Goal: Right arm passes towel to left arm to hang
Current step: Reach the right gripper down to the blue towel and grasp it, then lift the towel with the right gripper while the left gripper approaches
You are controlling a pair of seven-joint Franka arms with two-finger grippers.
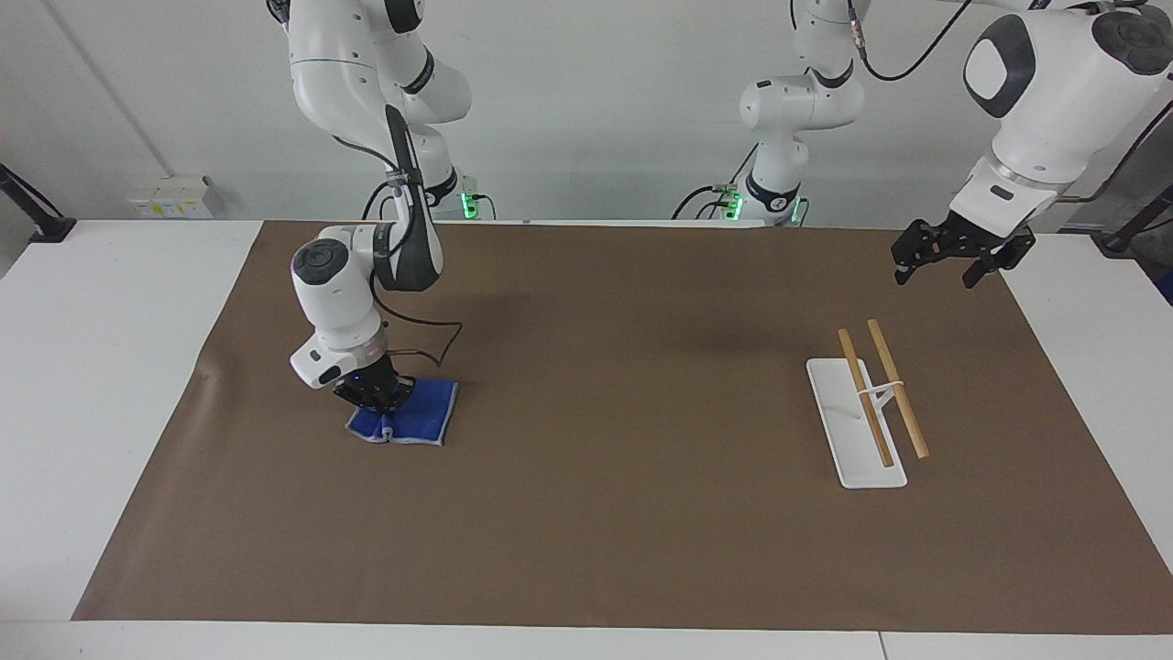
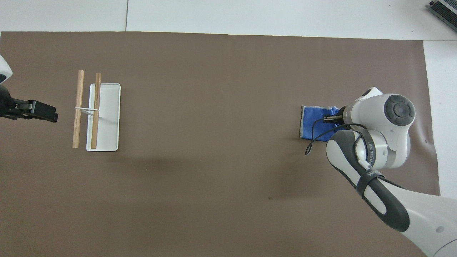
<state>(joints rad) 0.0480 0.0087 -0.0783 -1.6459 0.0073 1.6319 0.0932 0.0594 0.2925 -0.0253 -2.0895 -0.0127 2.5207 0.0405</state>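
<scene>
Towel [image 1: 408,412] lies bunched on the brown mat [image 1: 605,513] toward the right arm's end of the table, with the right gripper [image 1: 374,392] clenched on a pinch of its cloth and part of the blue fabric spread flat beside the fingers. The main risk, as I judge it, is a shallow pinch: terry cloth gathered into a ridge can slide out of closed fingertips once the arm lifts, dropping the towel short of the handover. A grip on a bunched fold may also leave the cloth hanging crumpled, giving the left gripper [image 1: 953,257] no clean edge to take. That gripper waits with fingers spread, raised over the mat's edge toward the left arm's end, near the rack [image 1: 866,403] but well apart from the towel, so the carry across is long and any swing could loosen the hold. The rack's two wooden bars [image 1: 898,390] sit close together, so a sloppy drape could snag or tip it.
</scene>
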